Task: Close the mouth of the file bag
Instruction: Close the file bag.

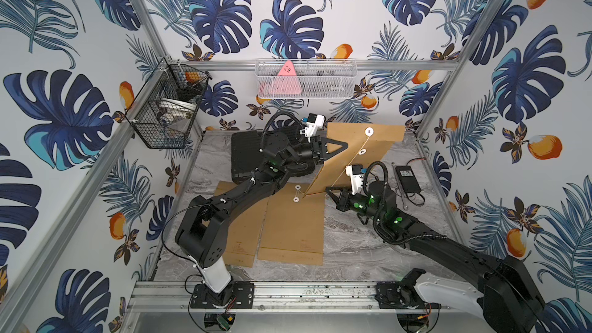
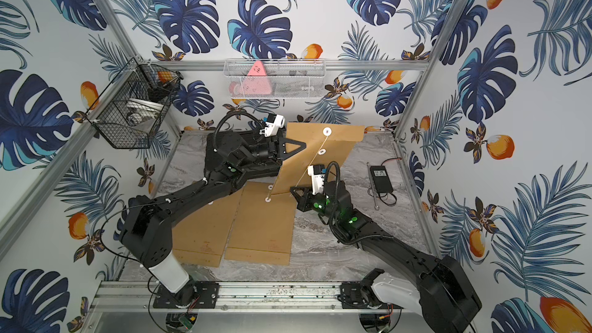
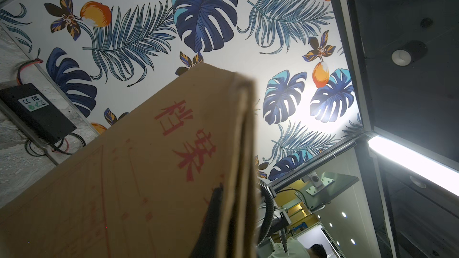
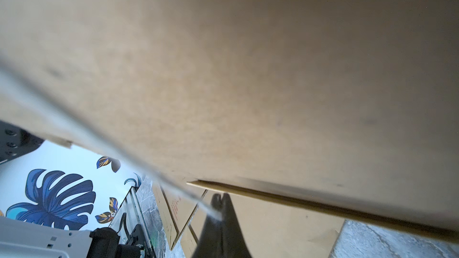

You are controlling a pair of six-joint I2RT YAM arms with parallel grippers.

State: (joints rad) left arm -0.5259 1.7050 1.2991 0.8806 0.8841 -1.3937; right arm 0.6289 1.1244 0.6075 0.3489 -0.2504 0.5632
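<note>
A brown kraft file bag (image 1: 381, 142) (image 2: 341, 142) is held up off the table, tilted, in both top views. My left gripper (image 1: 344, 146) (image 2: 301, 145) is shut on its left edge. The left wrist view shows the file bag (image 3: 149, 170) edge-on with red characters, one dark finger (image 3: 213, 219) pressed on it. Two white discs (image 1: 369, 130) (image 1: 362, 152) sit near the bag's upper end. A thin string (image 1: 350, 160) (image 4: 205, 210) runs taut from the upper disc down to my right gripper (image 1: 328, 189) (image 2: 291, 189) (image 4: 219, 196), which is shut on the string below the bag.
Two more file bags (image 1: 294, 229) (image 1: 243, 235) lie flat on the marble table. A black case (image 1: 246, 155) stands at the back under the left arm. A black power adapter (image 1: 407, 179) with cables lies at the right. Wire baskets (image 1: 166, 107) (image 1: 306, 78) hang on the walls.
</note>
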